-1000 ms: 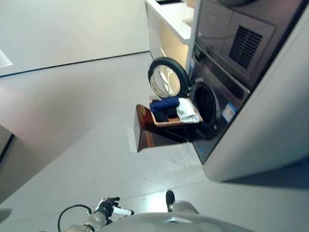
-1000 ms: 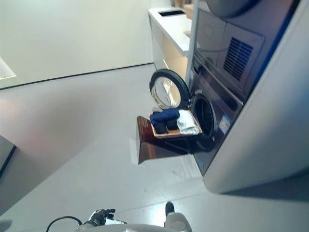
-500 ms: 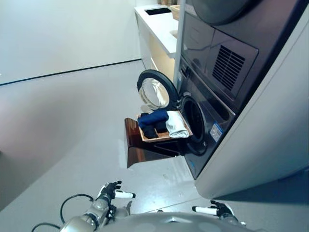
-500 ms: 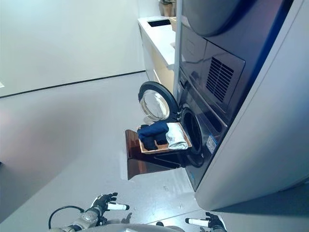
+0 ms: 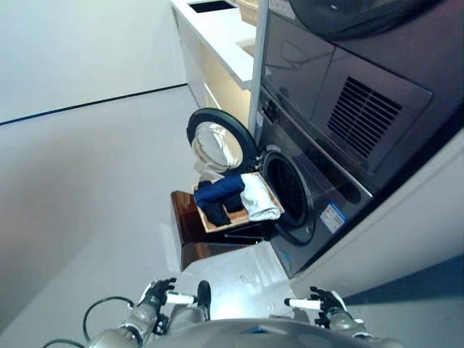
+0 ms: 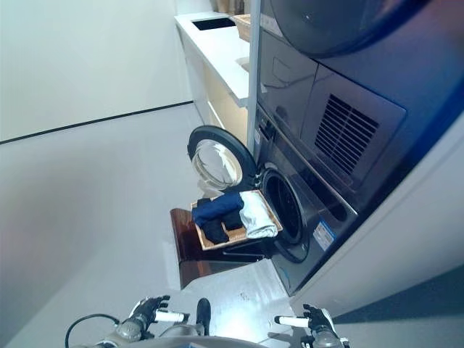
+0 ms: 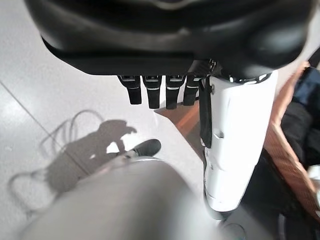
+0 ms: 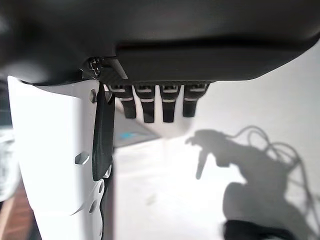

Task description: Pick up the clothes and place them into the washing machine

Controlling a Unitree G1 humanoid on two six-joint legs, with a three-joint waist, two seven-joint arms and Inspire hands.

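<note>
Grey floor (image 5: 94, 188) runs up to the washing machine (image 5: 319, 188), its round door (image 5: 217, 141) swung open beside a white counter (image 5: 217, 36); the clothes (image 5: 232, 199) lie piled in a tray (image 5: 217, 223) on a brown stand (image 5: 196, 239) right before the opening. My left hand (image 5: 158, 293) and right hand (image 5: 326, 301) hang low, fingers relaxed and empty, well apart from the pile. Since a second ago my view has swung, and the right hand has come into sight.

Pale grey glossy floor (image 5: 87, 188), white wall (image 5: 72, 43) at 11 o'clock w/ dark baseboard line; white counter (image 5: 217, 36) at 12 o'clock.
</note>
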